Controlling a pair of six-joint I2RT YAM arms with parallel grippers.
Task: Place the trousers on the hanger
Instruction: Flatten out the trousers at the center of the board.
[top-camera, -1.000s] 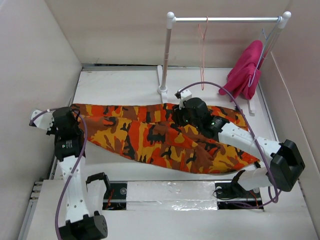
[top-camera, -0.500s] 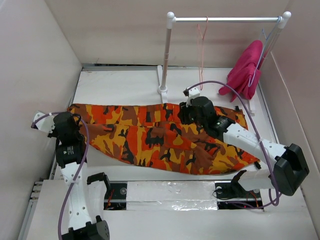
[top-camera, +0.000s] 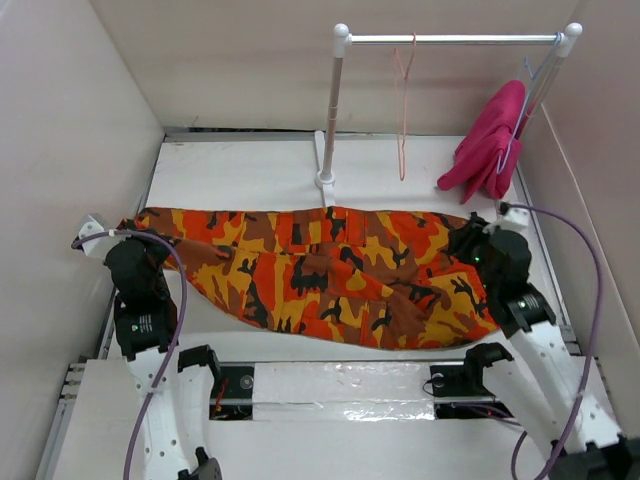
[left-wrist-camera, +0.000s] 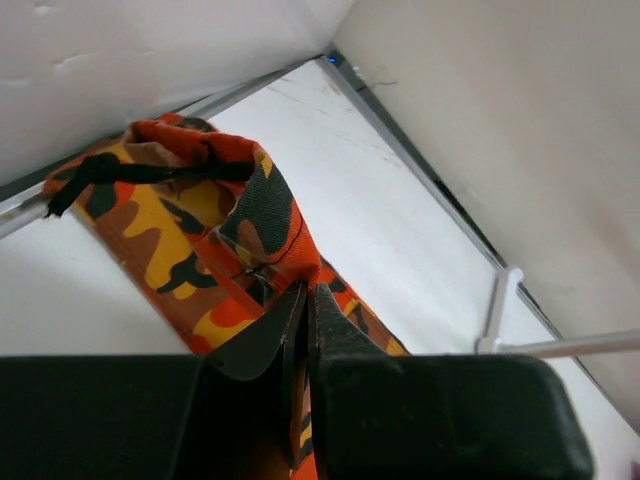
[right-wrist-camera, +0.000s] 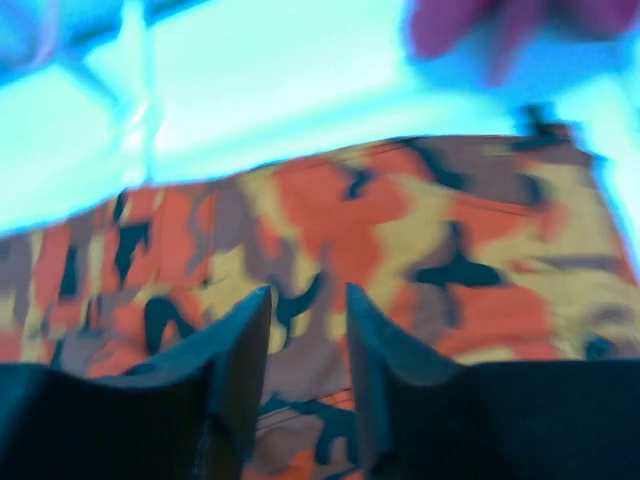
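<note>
- Far left: left gripper, pinched tight on a raised fold at the end of the trousers, no gap between the fingers.
- In the left wrist view, camouflage cloth drawn up from the white table into that grip, with a black cord lying across the cloth end beyond it.
- Across the middle: trousers spread lengthwise over the table from the left arm to the right arm, mostly flat, and rumpled near the centre.
- Behind, centre-right: white rail standing at the back of the table, with the salmon-pink hanger hooked on its bar, hanging bare, well apart from the trousers.
- Further right on the same rail: magenta garment draped from a grey-white hanger.
- Far right: right gripper over the right end of the trousers, fingers partly apart, nothing clamped, camouflage print visible through the gap. Cannot tell from the blurred wrist view whether the tips touch the cloth.
</note>
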